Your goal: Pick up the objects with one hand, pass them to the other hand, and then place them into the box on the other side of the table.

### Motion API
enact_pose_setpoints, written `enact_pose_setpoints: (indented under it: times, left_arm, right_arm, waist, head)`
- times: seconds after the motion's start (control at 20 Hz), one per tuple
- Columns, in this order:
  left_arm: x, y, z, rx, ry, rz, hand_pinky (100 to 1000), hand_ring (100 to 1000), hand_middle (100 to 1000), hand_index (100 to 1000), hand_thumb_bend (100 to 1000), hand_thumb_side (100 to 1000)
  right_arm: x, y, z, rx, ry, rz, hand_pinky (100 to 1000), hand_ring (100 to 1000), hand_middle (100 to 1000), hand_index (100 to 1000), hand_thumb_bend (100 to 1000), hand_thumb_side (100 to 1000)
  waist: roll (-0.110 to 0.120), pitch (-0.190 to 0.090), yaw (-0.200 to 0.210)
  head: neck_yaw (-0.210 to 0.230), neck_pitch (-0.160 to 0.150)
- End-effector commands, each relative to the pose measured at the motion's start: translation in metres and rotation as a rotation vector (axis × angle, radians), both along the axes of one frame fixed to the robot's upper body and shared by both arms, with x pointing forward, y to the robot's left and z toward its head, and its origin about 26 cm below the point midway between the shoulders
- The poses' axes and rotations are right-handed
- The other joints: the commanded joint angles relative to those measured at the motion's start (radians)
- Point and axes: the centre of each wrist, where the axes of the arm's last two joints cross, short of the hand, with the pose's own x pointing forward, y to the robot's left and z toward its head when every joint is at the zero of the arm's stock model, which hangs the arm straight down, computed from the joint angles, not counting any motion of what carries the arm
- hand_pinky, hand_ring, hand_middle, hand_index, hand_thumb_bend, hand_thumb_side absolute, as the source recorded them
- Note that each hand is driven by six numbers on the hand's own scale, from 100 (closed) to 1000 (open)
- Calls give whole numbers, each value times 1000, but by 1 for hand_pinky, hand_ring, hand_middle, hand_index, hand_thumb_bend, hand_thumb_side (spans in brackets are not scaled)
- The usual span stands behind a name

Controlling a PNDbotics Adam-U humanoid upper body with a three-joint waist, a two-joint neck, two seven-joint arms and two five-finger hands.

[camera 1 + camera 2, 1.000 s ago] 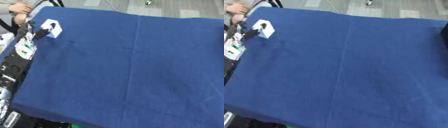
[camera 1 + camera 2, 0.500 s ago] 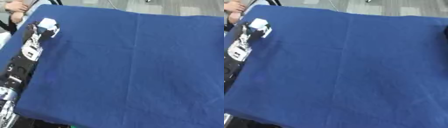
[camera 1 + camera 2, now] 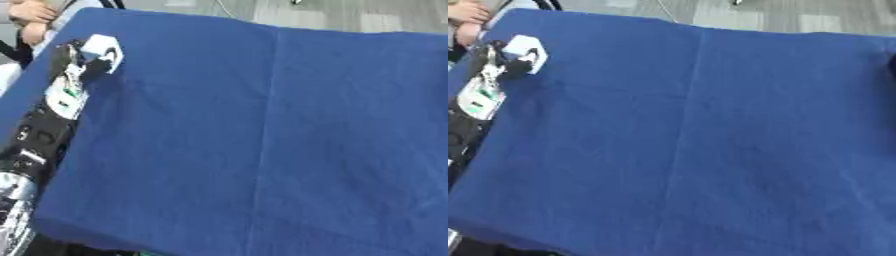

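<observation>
Now we see left hand point(image 3: 77, 62) curled round the white block point(image 3: 101, 49) at the far-left corner of the blue tabletop point(image 3: 289, 135) | block where it was a second ago | pickup looks under way, handover pending | right hand not visible, box edge just visible at far right

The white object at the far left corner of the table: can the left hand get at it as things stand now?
Probably yes. The left hand is already at the white object, fingers apparently curled round it, and nothing lies between them on the blue cloth.
</observation>
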Motion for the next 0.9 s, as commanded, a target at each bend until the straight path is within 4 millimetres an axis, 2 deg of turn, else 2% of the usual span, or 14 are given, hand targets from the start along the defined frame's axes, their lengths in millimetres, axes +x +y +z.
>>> enact_pose_setpoints:
  times: [0.05,0.15,0.3,0.5,0.6,0.75,0.9]
  left_arm:
    - [-5,8,23,19,-71,10,700,479,416,683,153,287]
    - [-7,8,28,21,-98,-2,691,463,390,662,105,255]
    - [-12,7,40,23,-148,-37,688,456,381,655,100,248]
    - [-21,-3,66,36,-239,-148,689,455,380,653,100,273]
    - [-26,-14,80,53,-277,-236,694,460,388,661,100,290]
    - [-34,-42,97,58,-296,-455,698,467,396,668,107,335]
    - [-44,-72,107,17,-273,-695,698,467,396,668,106,361]
  right_arm:
    - [-2,-1,7,-6,-21,1,817,704,752,979,100,305]
    - [-2,-2,6,-6,-18,-2,816,704,752,979,100,302]
    - [-2,-3,5,-7,-11,-7,816,704,752,978,100,297]
    - [-2,-3,3,-11,-6,-6,815,705,752,977,100,285]
    - [-2,-2,4,-17,-10,1,815,706,754,977,100,277]
    - [-4,4,8,-36,-26,29,814,709,757,975,100,259]
    - [-7,14,12,-73,-47,83,814,713,761,975,100,241]
  waist:
    - [6,-33,6]
    - [9,-41,11]
    - [12,-56,17]
    - [15,-80,27]
    - [15,-92,32]
    - [15,-110,41]
    - [15,-125,48]
  head:
    - [-11,-6]
    - [-23,-6]
    - [-55,-4]
    - [-134,0]
    - [-172,3]
    - [-231,18]
    - [-271,30]
